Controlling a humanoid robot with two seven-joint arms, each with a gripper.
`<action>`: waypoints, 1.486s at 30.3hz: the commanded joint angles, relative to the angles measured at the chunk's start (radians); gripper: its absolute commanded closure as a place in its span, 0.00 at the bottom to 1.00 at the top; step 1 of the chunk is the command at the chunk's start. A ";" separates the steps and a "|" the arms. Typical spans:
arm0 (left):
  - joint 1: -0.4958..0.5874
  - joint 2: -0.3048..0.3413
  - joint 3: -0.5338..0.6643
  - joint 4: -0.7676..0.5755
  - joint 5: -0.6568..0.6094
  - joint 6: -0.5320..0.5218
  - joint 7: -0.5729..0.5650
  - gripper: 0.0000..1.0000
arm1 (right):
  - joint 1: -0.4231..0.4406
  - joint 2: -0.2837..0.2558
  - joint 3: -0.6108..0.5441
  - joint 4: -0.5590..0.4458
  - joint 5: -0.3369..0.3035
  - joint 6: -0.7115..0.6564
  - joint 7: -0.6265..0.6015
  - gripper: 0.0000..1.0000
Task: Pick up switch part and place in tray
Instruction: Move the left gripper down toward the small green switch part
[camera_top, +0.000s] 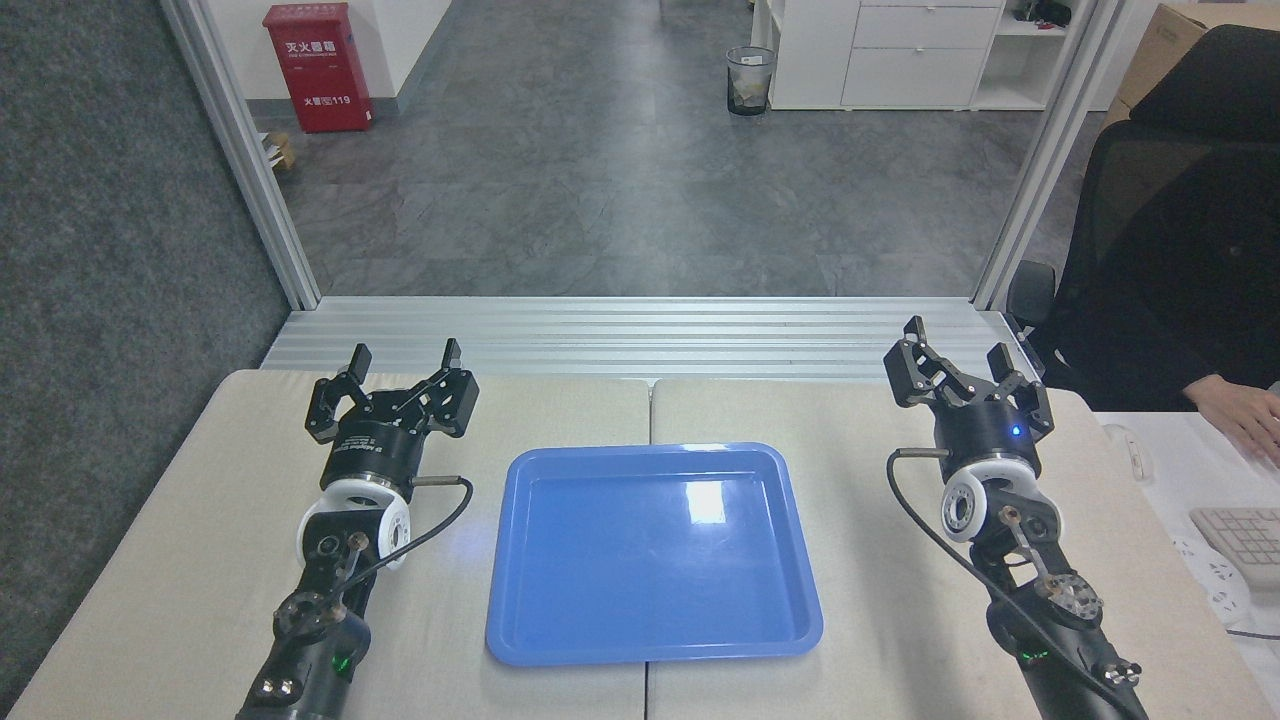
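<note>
Both grippers are just hanging over the table with fingers spread wide, nothing between them. The left gripper (405, 358) sits just left of the tray's far left corner, the right gripper (958, 342) is further off past the far right corner. Can't spot the switch part anywhere in this shot. The tray (560, 640) lies flat in the middle between the 2 arms, straddling the seam of the 2 beige table (180, 560) halves, with a glare patch on its glossy floor. A person's hand (1240, 412) rests on a white desk at right, near a keyboard (1240, 540).
</note>
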 joint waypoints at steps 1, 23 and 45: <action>0.004 -0.003 -0.014 0.029 -0.002 -0.002 0.005 0.01 | 0.000 0.000 0.000 0.000 0.000 0.000 0.001 0.00; 0.007 -0.007 -0.008 0.021 0.015 0.054 -0.017 0.00 | 0.000 0.000 0.000 0.000 0.000 0.000 0.001 0.00; 0.026 -0.029 -0.055 0.010 -0.004 0.107 -0.017 0.00 | 0.000 0.000 0.000 0.000 0.000 0.000 0.001 0.00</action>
